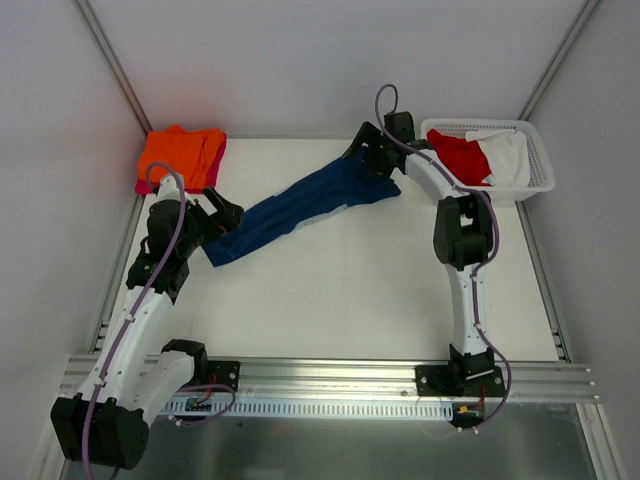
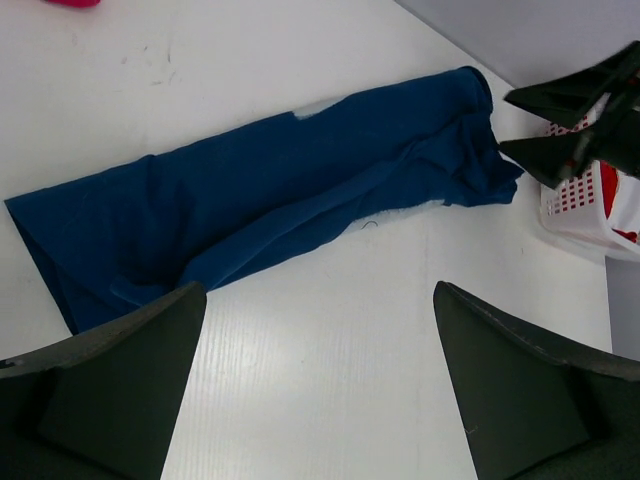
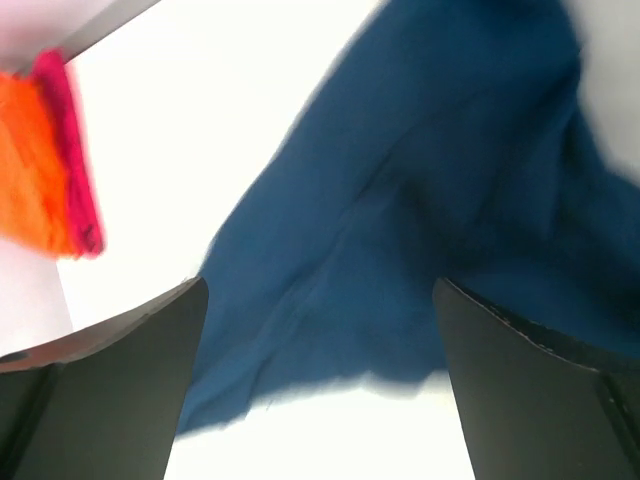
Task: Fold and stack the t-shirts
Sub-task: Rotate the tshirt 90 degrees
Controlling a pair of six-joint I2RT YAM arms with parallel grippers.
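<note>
The navy blue t-shirt (image 1: 300, 205) lies stretched in a long bunched strip across the table, from front left to back right. It also shows in the left wrist view (image 2: 270, 200) and the right wrist view (image 3: 400, 220). My left gripper (image 1: 225, 213) is open and empty just beside the shirt's left end. My right gripper (image 1: 365, 150) is open and empty over the shirt's right end. A folded orange t-shirt (image 1: 180, 152) lies on a magenta-pink one (image 1: 214, 158) at the back left. A red t-shirt (image 1: 462, 157) and a white t-shirt (image 1: 508, 158) lie in the basket.
A white plastic lattice basket (image 1: 538, 180) stands at the back right, also in the left wrist view (image 2: 585, 205). Grey walls close in the table on the left, back and right. A metal rail (image 1: 330, 380) runs along the near edge.
</note>
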